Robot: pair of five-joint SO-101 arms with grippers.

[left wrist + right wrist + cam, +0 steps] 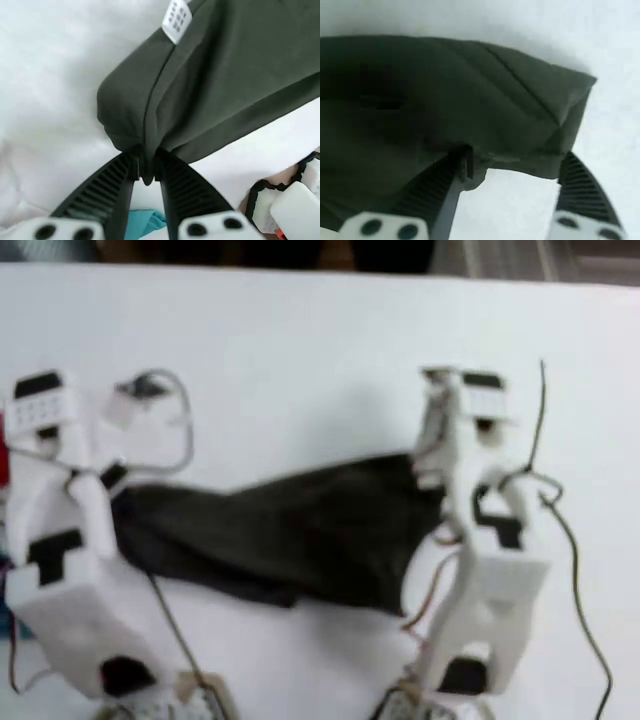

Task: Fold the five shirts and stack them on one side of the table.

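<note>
Where the left arm (60,540) stands at the left side of the bench (300,330), the left hand (146,172) is seen clamped on a bunched edge of the dark green shirt (300,530), with the cloth pinched tightly between both its black tips. A white label (177,19) is seen on a seam of the shirt beyond that pinch, and a bit of teal cloth (144,220) is glimpsed beneath the hand. From there the shirt is stretched across the middle of the bench toward the right arm (480,570). The right hand (517,162) is held wide: one finger (462,167) is touched by the folded edge of the shirt, while the other is touched by its corner, with bare bench seen in the gap. A dark cable (575,570) is draped beside the right arm.
</note>
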